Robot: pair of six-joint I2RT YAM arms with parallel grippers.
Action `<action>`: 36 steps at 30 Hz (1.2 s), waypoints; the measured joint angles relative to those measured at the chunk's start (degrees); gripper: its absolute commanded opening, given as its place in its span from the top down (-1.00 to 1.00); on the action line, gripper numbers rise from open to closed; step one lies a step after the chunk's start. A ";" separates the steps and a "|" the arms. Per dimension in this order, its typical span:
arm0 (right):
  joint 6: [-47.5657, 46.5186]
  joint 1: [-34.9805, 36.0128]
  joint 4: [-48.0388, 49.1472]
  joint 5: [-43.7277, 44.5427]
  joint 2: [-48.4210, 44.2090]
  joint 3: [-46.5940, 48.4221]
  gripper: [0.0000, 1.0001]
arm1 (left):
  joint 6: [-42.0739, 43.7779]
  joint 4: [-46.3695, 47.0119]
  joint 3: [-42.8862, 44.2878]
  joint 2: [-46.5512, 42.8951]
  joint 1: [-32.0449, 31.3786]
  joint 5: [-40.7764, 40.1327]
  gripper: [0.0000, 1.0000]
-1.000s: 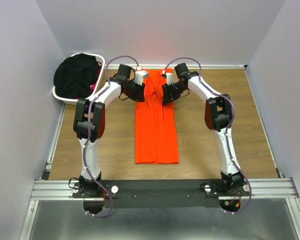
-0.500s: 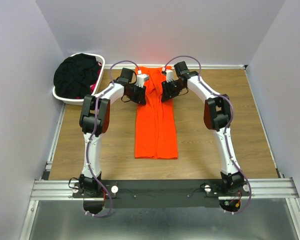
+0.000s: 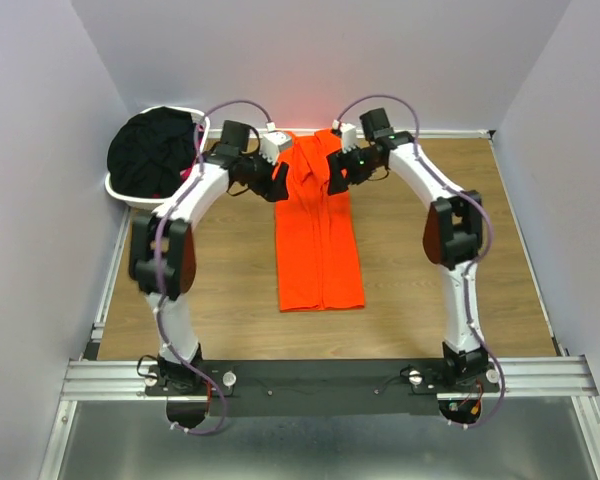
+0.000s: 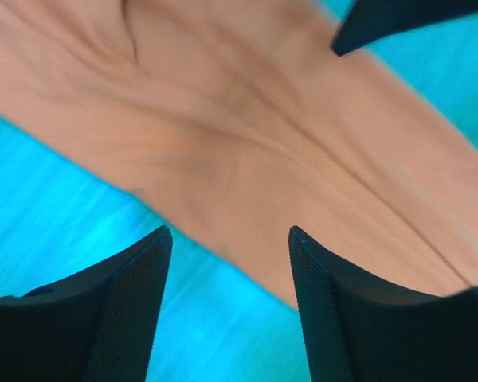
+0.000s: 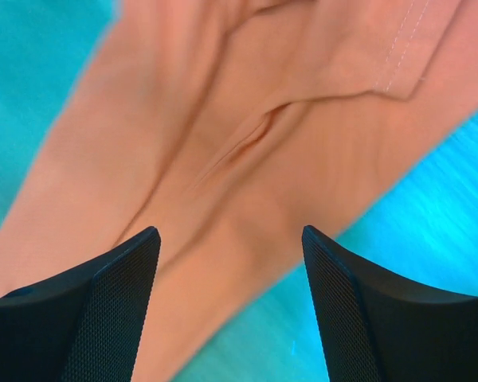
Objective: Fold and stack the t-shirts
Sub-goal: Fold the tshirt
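Note:
The orange t-shirt (image 3: pixel 318 230) lies folded into a long narrow strip on the table, running from the far edge toward me. It fills both wrist views as pale orange cloth (image 4: pixel 247 135) (image 5: pixel 223 143). My left gripper (image 3: pixel 277 180) hovers at the strip's far left edge, open and empty (image 4: pixel 229 255). My right gripper (image 3: pixel 335 172) hovers at the far right edge, open and empty (image 5: pixel 231 255). Black t-shirts (image 3: pixel 152 152) are heaped in the basket, with a bit of pink cloth (image 3: pixel 187 172) at the heap's edge.
A white plastic laundry basket (image 3: pixel 202 122) stands at the far left corner. White walls close in the table on the left, back and right. A metal rail runs along the near edge by the arm bases.
Both grippers have risen higher above the shirt. The orange strip has shifted slightly to the right and lies a little flatter at the top.

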 measured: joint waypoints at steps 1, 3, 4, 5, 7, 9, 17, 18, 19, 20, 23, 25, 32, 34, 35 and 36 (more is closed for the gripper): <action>-1.14 -0.02 -0.15 -0.09 -3.37 -2.10 -0.61 | 2.34 0.17 -3.39 -6.36 0.07 0.42 -0.52; -3.96 -0.04 -1.42 -0.35 -11.23 -6.01 -0.61 | 4.96 0.28 -6.99 -14.62 0.17 0.76 -0.59; -4.76 -0.07 -1.53 -0.42 -13.62 -7.02 -0.61 | 6.56 1.53 -9.79 -20.65 0.17 0.87 -0.62; -6.40 -0.09 -1.70 -0.57 -17.00 -8.72 -0.61 | 8.31 2.27 -12.15 -25.35 0.17 1.05 -0.62; -9.25 -0.07 -2.43 -0.79 -23.61 -11.56 -0.61 | 11.76 3.96 -16.13 -33.05 0.17 1.68 -0.62; -13.05 0.07 -3.19 -1.18 -30.25 -16.83 -0.61 | 16.20 4.02 -20.90 -39.17 0.20 3.48 -0.63; -27.26 4.22 -7.65 -2.82 -47.28 -45.27 -0.57 | 33.38 0.87 -44.17 -51.23 -6.82 6.21 -0.57; -28.44 5.31 -7.48 -2.67 -48.92 -48.50 -0.57 | 34.75 0.52 -45.94 -52.00 -8.28 6.14 -0.56; -30.16 7.48 -6.95 -2.27 -51.69 -53.81 -0.55 | 36.39 0.48 -48.57 -53.37 -10.73 6.03 -0.56; -31.21 9.14 -6.84 -2.16 -53.42 -56.81 -0.54 | 38.10 0.68 -50.73 -54.62 -12.79 5.77 -0.54; -35.34 16.24 -3.48 -0.70 -58.29 -65.42 -0.47 | 42.32 2.34 -55.06 -56.78 -19.39 4.00 -0.47; -37.64 21.27 -0.22 0.33 -61.22 -71.60 -0.42 | 44.57 3.82 -57.31 -56.98 -23.74 2.40 -0.42; -45.27 27.12 7.85 4.42 -61.94 -83.38 -0.28 | 48.15 9.81 -62.64 -54.27 -33.66 -2.73 -0.30; -46.53 27.23 10.12 5.95 -60.50 -84.43 -0.25 | 48.46 11.85 -63.36 -52.24 -34.58 -3.72 -0.30; -46.88 27.32 10.88 6.56 -59.78 -84.59 -0.25 | 48.57 12.57 -63.49 -51.21 -34.58 -4.00 -0.30; -47.32 27.30 11.98 7.32 -58.84 -84.74 -0.22 | 48.65 13.33 -63.60 -50.10 -34.58 -4.31 -0.30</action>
